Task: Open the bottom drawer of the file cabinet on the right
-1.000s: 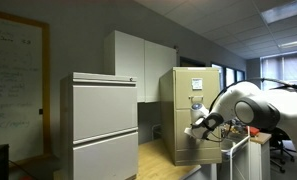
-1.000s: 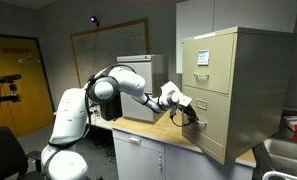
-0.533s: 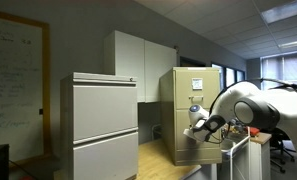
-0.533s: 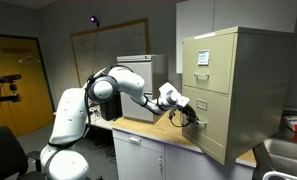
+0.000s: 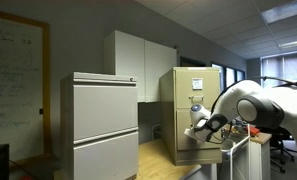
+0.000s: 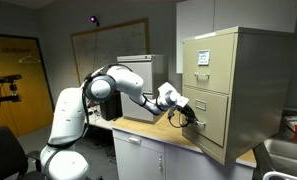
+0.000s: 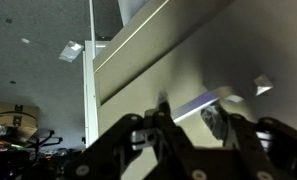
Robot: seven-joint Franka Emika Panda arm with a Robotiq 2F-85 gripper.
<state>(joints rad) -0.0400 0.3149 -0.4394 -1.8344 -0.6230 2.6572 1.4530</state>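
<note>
The tall beige file cabinet (image 6: pixel 233 85) stands on a wooden counter and also shows in an exterior view (image 5: pixel 183 110). Its top drawer has a white label. My gripper (image 6: pixel 185 116) is at the handle of the bottom drawer (image 6: pixel 210 125). In the wrist view the bright metal handle (image 7: pixel 203 103) runs between my two black fingers (image 7: pixel 164 118), and the gripper (image 7: pixel 190 120) is closed on it. The drawer front fills only part of that view. The drawer is still almost flush with the cabinet face.
A wider light-grey two-drawer cabinet (image 5: pixel 98 125) stands nearby and also shows behind the arm (image 6: pixel 138 70). White cupboards (image 5: pixel 138 65) hang on the wall. The wooden counter (image 6: pixel 178 140) ends close below the gripper. A sink (image 6: pixel 288 155) is beside the cabinet.
The arm has shifted slightly away from the cabinet with the gripper still on the handle. Little else differs.
</note>
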